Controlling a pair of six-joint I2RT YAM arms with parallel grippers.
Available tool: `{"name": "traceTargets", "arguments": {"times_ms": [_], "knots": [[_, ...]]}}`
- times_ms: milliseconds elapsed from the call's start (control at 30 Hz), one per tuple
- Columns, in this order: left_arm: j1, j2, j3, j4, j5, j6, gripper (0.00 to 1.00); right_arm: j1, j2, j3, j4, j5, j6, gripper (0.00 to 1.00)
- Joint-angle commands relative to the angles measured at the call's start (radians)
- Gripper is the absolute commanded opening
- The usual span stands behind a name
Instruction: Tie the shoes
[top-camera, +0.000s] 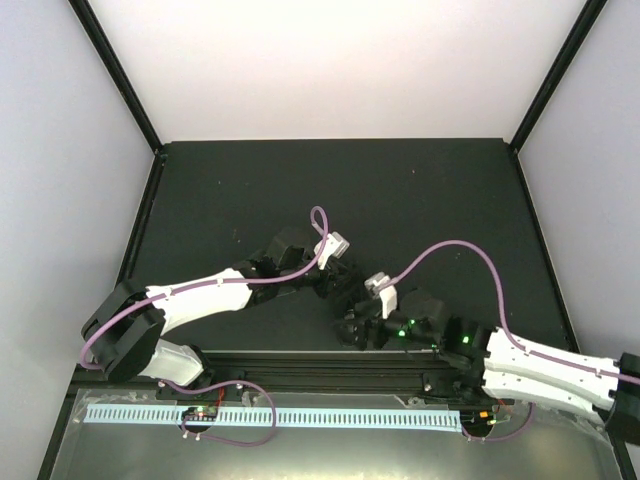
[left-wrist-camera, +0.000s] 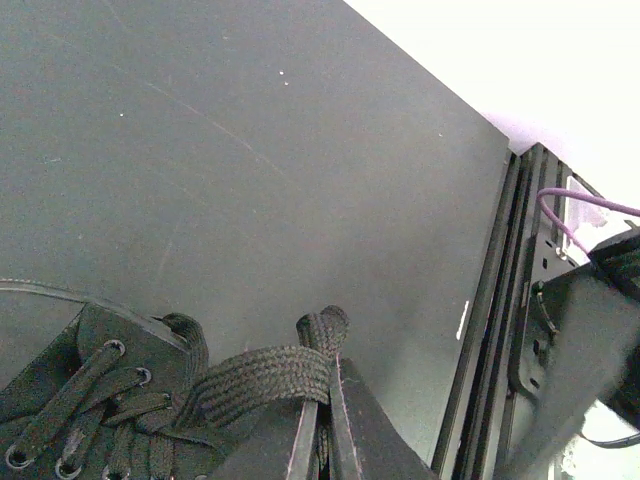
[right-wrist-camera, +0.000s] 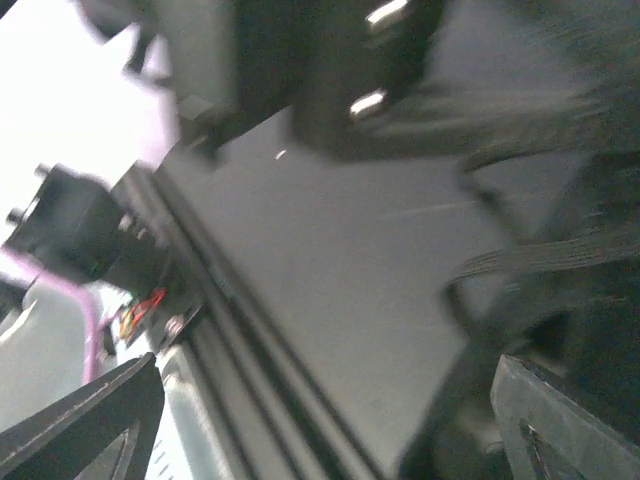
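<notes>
The black shoe (left-wrist-camera: 70, 410) lies at the lower left of the left wrist view, its eyelets and crossed laces showing. My left gripper (left-wrist-camera: 325, 380) is shut on a folded loop of black lace (left-wrist-camera: 265, 378), whose end pokes out above the fingertips. In the top view the left gripper (top-camera: 335, 280) and right gripper (top-camera: 352, 325) sit close together at mid-table, and the shoe is hard to tell from the black mat. The right wrist view is blurred. There my right gripper (right-wrist-camera: 320, 420) stands wide open with only bare mat between its fingers, and a lace strand (right-wrist-camera: 540, 255) lies to its right.
A black metal rail (top-camera: 300, 362) runs along the mat's near edge, with a pale perforated strip (top-camera: 270, 415) beyond it. Black frame posts (top-camera: 115, 70) rise at the back corners. Purple cables (top-camera: 455, 245) arch over both arms.
</notes>
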Motion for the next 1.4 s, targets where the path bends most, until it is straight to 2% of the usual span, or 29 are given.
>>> {"name": "traceTargets", "arguments": {"times_ms": [0, 133, 233, 267, 667, 967, 1133, 1367], "knots": [[0.007, -0.027, 0.039, 0.007, -0.004, 0.007, 0.02, -0.172, -0.068, -0.088, 0.051, -0.055, -0.03, 0.93], [0.007, -0.026, 0.042, 0.003, -0.002, 0.009, 0.02, -0.348, -0.047, -0.191, 0.289, -0.185, -0.028, 0.96], [0.007, -0.027, 0.041, -0.001, 0.0, 0.009, 0.01, -0.408, 0.023, -0.199, 0.397, -0.222, -0.056, 0.96], [0.007, -0.029, 0.041, 0.0, 0.0, 0.011, 0.01, -0.416, 0.048, -0.195, 0.418, -0.226, -0.069, 0.95], [0.009, -0.016, 0.045, 0.015, 0.017, 0.008, 0.02, -0.448, 0.31, -0.152, 0.591, -0.265, -0.123, 0.61], [0.008, -0.015, 0.049, 0.011, 0.019, 0.012, 0.01, -0.45, 0.424, -0.108, 0.665, -0.29, -0.116, 0.53], [0.008, -0.015, 0.051, 0.013, 0.02, 0.009, 0.01, -0.45, 0.497, -0.08, 0.664, -0.274, -0.129, 0.4], [0.009, -0.013, 0.048, 0.009, 0.022, 0.009, 0.01, -0.451, 0.546, -0.081, 0.675, -0.207, -0.121, 0.11]]}}
